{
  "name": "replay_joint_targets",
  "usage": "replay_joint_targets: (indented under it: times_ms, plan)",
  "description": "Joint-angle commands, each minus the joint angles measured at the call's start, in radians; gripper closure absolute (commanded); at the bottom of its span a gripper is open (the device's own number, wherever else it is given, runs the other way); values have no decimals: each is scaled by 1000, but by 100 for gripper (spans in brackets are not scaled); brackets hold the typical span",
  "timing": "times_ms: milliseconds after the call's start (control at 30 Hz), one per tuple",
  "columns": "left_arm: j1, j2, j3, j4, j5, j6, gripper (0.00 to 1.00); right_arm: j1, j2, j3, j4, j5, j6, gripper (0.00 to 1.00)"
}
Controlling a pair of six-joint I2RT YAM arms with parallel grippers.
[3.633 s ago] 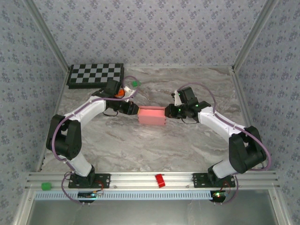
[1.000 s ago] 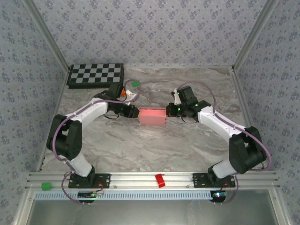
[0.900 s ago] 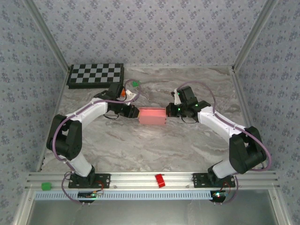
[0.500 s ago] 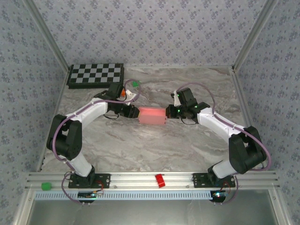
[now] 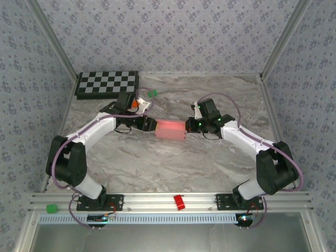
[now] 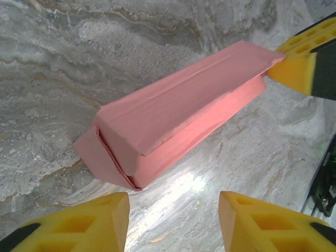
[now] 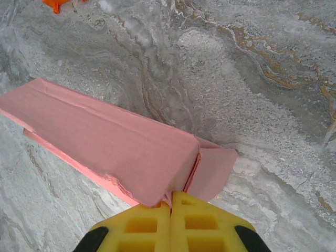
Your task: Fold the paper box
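Pink paper box (image 5: pixel 170 129) held above mid tabletop (image 5: pixel 157 163) btwn arms; left claw (image 6: pixel 174 202) apart, off it; right claw (image 7: pixel 171 202) together, tips at its right end. Risk: w/ left end unbraced, a push swings box, flaps spring open.

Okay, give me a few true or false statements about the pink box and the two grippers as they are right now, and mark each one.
1. The left gripper is open, its fingers apart and short of the paper box. True.
2. The right gripper is wide open. False: its fingers are shut together, with the tips at one end of the box.
3. The box lies as a flat unfolded sheet. False: it is folded up into a long rectangular box held above the table.
4. A checkerboard lies at the table's far left corner. True.
5. The small red block sits on the box. False: it is on the near rail between the arm bases.
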Motion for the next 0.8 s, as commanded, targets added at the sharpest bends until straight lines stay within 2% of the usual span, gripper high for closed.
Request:
replay_joint_targets:
  times_ms: [0, 200, 367, 633, 767]
  plan:
    - [14, -41, -3, 82, 58, -50, 49, 8, 8, -13, -52, 11, -3, 98]
    - [17, -23, 4, 150, 62, -123, 45, 9, 8, -12, -50, 11, -3, 98]
    - [17, 28, 42, 134, 7, -180, 44, 11, 11, -10, -49, 8, -2, 98]
    - [17, 107, 87, 66, 10, -184, 50, 15, 8, -6, -52, 7, -3, 97]
    - [17, 112, 75, 55, 2, -181, 52, 17, -4, -2, -48, 0, -2, 90]
